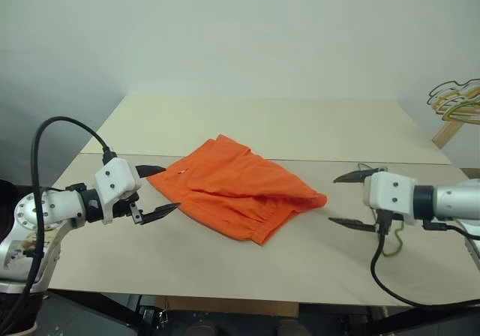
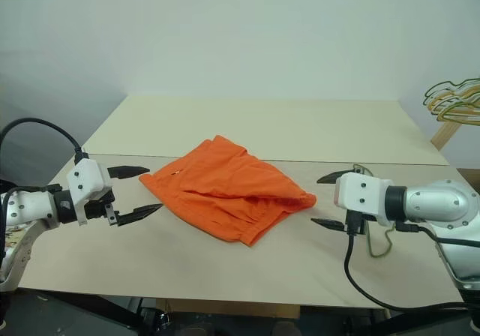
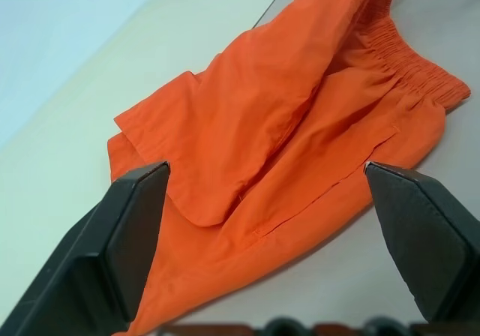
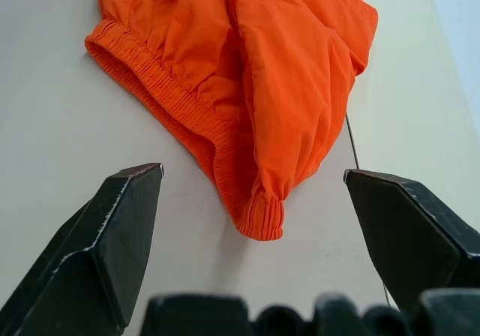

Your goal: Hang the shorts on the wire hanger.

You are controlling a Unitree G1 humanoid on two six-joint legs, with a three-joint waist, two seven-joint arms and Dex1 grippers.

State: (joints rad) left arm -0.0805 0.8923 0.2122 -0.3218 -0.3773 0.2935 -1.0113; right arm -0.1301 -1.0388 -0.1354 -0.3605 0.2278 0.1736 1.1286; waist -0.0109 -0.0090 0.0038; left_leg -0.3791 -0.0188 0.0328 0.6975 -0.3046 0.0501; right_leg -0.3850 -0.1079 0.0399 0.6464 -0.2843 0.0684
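**Shorts lie crumpled between two open grippers**

The left gripper hovers above the beige table with its two black fingers spread wide and nothing between them, aimed at the near left edge of the shorts. The shorts, bright orange, lie crumpled in the middle of the table across the seam between its two boards, with the gathered waistband at their near right end. Further right, the right gripper also stands wide open and empty, pointing at the waistband end and a little apart from it. Beneath and behind that gripper, a thin length of the wire hanger shows on the tabletop. At the far right edge sits a bunch of hangers.
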